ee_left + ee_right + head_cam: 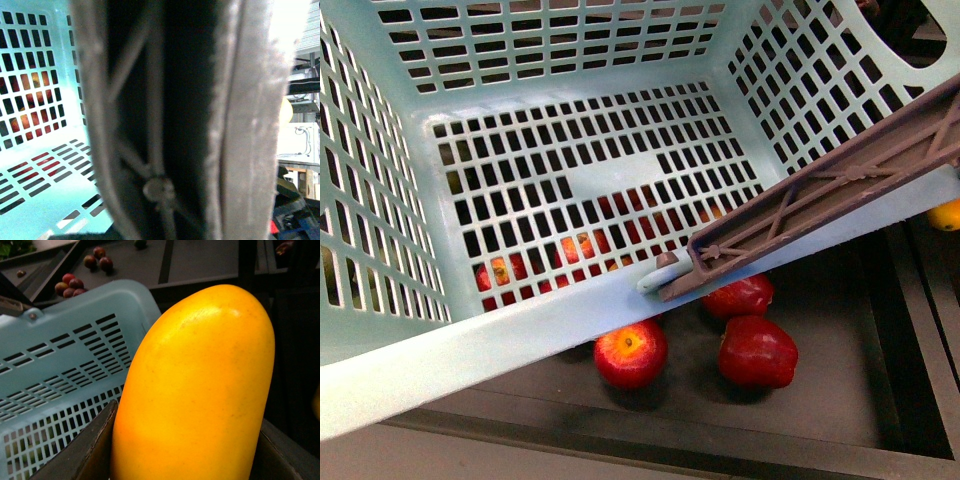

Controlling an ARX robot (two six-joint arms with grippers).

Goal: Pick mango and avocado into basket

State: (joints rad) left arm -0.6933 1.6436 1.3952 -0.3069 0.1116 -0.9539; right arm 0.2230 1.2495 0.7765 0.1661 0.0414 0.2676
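Mango [200, 390] wedged between both right fingers [86, 452], just beside basket [60, 360] wall.

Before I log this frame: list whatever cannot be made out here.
Left pincer: unseen; the blurred basket handle fills the left wrist view.
Right pincer: only finger edges show in the right wrist view; the mango covers the rest.
Avocado: likely the dark green fruit cut by the right wrist view's top edge.
Yellow fruit: cut by the front view's right edge.
Fruit under the basket: front view, broken up by its lattice floor.

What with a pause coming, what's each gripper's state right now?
Left gripper: cannot be told; basket handle blocks its view.
Right gripper: closed on the mango.
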